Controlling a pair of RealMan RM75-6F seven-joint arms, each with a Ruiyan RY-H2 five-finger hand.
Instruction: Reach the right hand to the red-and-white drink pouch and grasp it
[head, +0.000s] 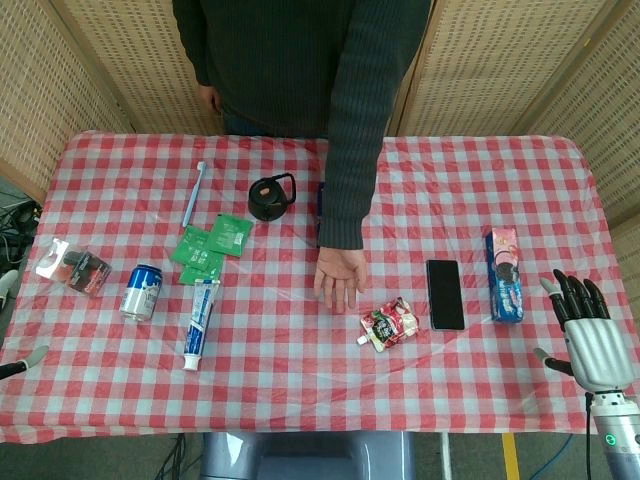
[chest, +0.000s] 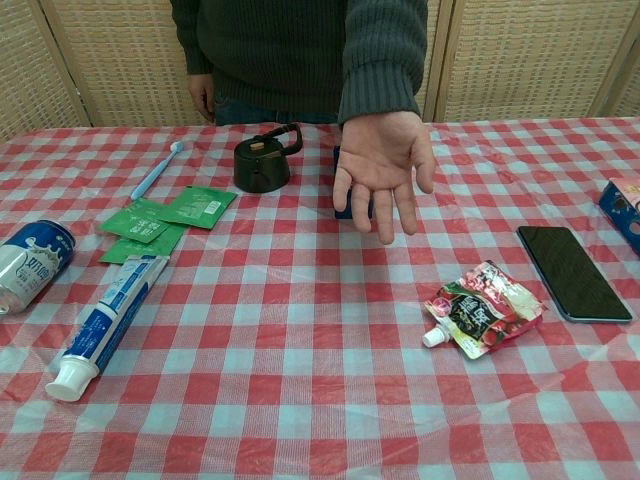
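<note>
While right hand (head: 588, 335) hangs at bench (head: 300, 385) edge, fingers spread, holding nothing, pouch (head: 389, 325) lies flat, well apart to its left. Risks: phone (head: 445, 293) and box (head: 505, 274) btwn them, may get swept; person's palm (head: 340, 278) near pouch, collision poss. Pouch flat, fingers may slide off.

The desk (head: 300, 370) is covered with a red-and-white checked cloth. Laid on it are a drink pouch (head: 390, 325), a black phone (head: 445, 293), a snack box (head: 505, 274), a toothpaste tube (head: 200, 322), a blue can (head: 141, 291), green packets (head: 212, 244), a toothbrush (head: 194, 192) and a black pot (head: 270, 196).
</note>
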